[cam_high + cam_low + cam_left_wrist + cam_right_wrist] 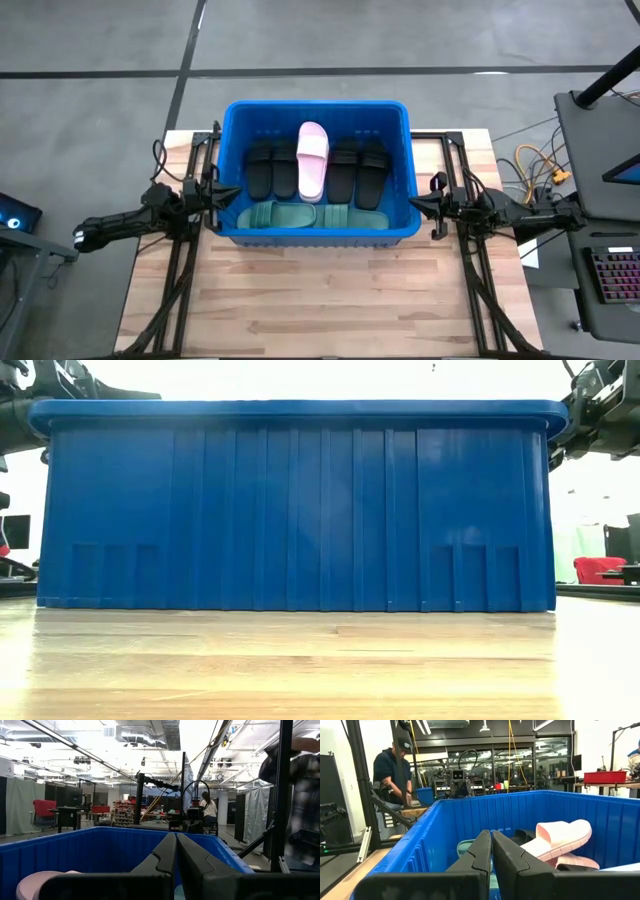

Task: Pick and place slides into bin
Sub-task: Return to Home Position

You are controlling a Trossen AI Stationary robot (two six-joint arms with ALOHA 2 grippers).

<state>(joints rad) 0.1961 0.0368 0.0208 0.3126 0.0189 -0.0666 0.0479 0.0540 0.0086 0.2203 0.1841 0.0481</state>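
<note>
The blue bin (232, 160) stands at the middle of the table's far half. In it lie several black slides (272, 168), a light pink slide (312, 158) on top between them, and two dark green slides (290, 216) along the near wall. My left gripper (222, 190) is shut and empty at the bin's left rim. My right gripper (415, 206) is shut and empty at the bin's right rim. The pink slide also shows in the right wrist view (560, 837), and the bin fills the low view (300, 510).
The wooden table (320, 300) lies bare in front of the bin. Black frame rails (180, 270) run along both sides of the table. A person (395, 775) stands beyond the table's left side. A keyboard (612, 275) and cables (535, 160) sit off the right edge.
</note>
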